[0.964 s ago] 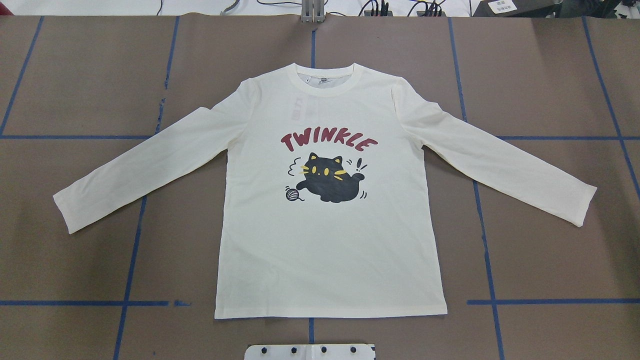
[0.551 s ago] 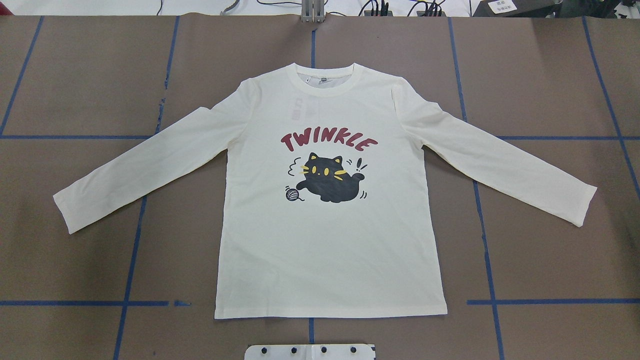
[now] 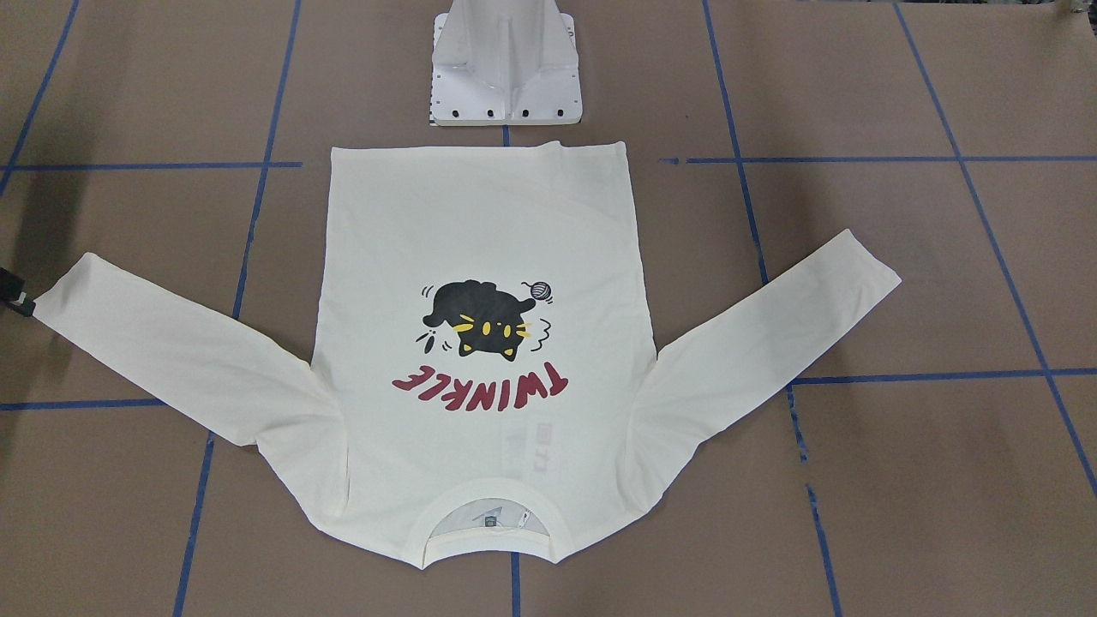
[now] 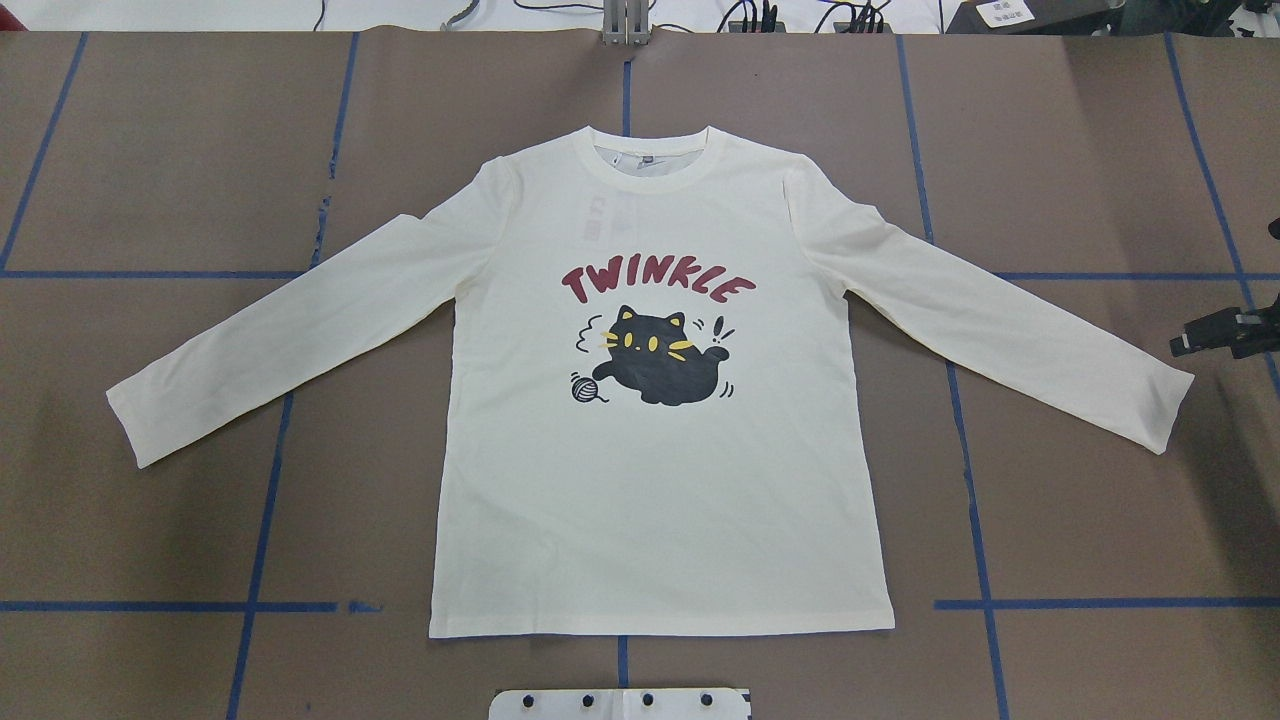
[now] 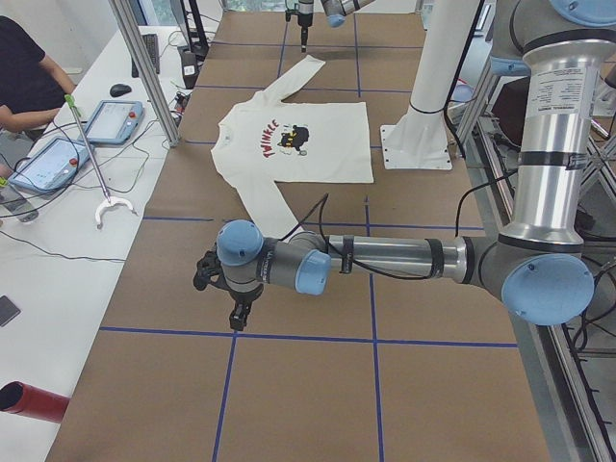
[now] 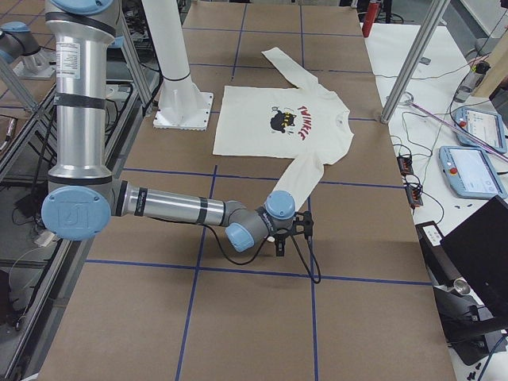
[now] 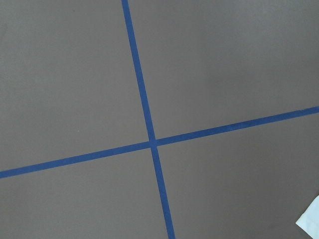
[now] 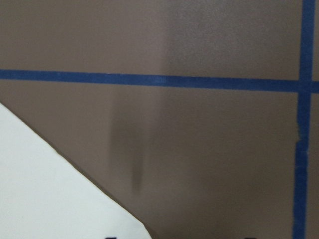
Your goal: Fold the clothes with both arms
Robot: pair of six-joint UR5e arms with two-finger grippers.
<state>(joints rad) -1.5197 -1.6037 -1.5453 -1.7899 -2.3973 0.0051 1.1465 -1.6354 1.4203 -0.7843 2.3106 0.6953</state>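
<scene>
Starting nearest, at the white base plate point(image 4: 620, 703) on the brown table point(image 4: 150, 150); finding the shirt point(image 4: 660, 500) lying flat just beyond it, print side up, hem nearest and neck farthest; spreading both sleeves outward and back toward the robot, crossing the blue tape lines point(image 4: 265, 500). Hovering with the right gripper point(image 4: 1215, 335) just beside the right cuff, off its end and not touching the cloth, fingers pointing down; showing too little of the jaws to tell whether parted or closed. Hanging with the left gripper point(image 5: 234, 313) near the left cuff, apart from it, out toward the table's end; appearing only in the side view, with the jaws standing wide open. Catching a small white corner of sleeve at the left wrist view's lower right; catching a wider wedge of sleeve at the right wrist view's lower left. Ending farthest at the metal post point(image 4: 626, 20) beyond the neck.
</scene>
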